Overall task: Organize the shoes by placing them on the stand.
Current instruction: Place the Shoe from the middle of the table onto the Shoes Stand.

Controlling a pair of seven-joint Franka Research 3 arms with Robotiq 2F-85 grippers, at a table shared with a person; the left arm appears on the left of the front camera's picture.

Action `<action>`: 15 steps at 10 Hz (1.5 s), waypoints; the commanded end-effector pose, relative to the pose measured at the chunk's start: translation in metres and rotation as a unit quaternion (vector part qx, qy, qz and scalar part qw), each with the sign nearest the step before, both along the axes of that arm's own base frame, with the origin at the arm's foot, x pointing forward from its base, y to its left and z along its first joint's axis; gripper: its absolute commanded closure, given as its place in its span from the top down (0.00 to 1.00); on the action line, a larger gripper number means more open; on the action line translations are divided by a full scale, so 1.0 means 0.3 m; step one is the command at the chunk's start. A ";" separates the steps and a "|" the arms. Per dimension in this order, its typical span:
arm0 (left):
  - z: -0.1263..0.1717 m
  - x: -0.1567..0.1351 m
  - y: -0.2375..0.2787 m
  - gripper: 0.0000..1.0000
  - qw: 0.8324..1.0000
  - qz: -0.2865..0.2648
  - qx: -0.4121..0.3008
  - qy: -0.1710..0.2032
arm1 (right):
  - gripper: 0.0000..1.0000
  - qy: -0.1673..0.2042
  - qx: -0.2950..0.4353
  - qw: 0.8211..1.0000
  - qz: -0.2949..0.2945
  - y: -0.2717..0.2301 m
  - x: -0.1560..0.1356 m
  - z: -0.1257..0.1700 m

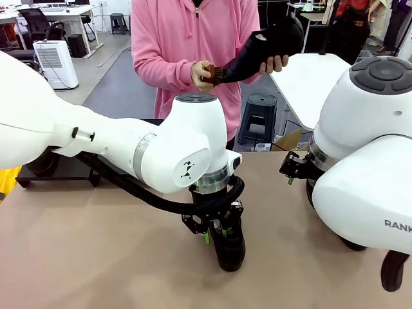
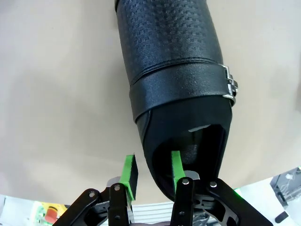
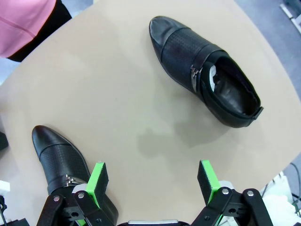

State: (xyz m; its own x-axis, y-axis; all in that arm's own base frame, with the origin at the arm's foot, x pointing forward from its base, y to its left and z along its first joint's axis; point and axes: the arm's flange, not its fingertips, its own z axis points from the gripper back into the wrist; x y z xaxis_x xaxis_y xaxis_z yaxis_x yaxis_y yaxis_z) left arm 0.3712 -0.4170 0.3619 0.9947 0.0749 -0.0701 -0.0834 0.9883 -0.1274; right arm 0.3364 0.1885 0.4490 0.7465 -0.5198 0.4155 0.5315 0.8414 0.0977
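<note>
One shoe (image 2: 174, 61) lies under the left hand (image 2: 150, 165). One green pad (image 2: 176, 167) is set inside the opening at the heel end and the other outside, with the shoe's wall between them but not yet pinched. The shoe's long axis runs straight away from the hand, heel at the fingers and toe farthest off. In the front view it is seen lying flat beneath the left hand near the middle of the counter (image 1: 96, 257). The shoe touches the surface.

The stand (image 1: 58, 175) lies toward the counter's far edge on the robot's left, behind the left arm and largely hidden by it. It is therefore judged that the shoe must be carried leftward and away before it can be set down there. The left arm is the nearer one to the stand.

The right hand (image 3: 153, 182) is held with its fingers wide apart and nothing between them, above two shoes on the counter. One shoe (image 3: 202, 70) lies well ahead, and another shoe (image 3: 61, 165) lies just beside one finger. A fourth shoe (image 1: 264, 48) is held by the person at the far side, together with a brush (image 1: 212, 73).
</note>
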 end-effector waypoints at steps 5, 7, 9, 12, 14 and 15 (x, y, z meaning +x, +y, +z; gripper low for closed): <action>-0.015 0.021 0.004 0.00 1.000 0.007 0.016 0.017 | 1.00 -0.004 -0.005 1.000 0.004 -0.004 -0.001 0.005; -0.027 0.023 0.001 0.00 1.000 -0.001 0.018 0.008 | 1.00 -0.004 -0.005 1.000 0.004 -0.004 -0.001 0.005; -0.011 0.017 0.004 0.00 0.999 -0.038 -0.002 -0.008 | 1.00 -0.004 -0.005 1.000 0.004 -0.004 -0.001 0.005; 0.156 -0.012 0.110 0.00 0.996 -0.067 -0.049 -0.020 | 1.00 -0.004 -0.005 1.000 0.004 -0.004 -0.001 0.005; 0.285 0.010 0.209 0.00 0.985 -0.153 -0.077 -0.026 | 1.00 -0.004 -0.005 1.000 0.004 -0.004 -0.001 0.005; 0.344 0.034 0.271 0.00 0.979 -0.181 -0.084 -0.044 | 1.00 -0.004 -0.005 1.000 0.004 -0.004 -0.001 0.005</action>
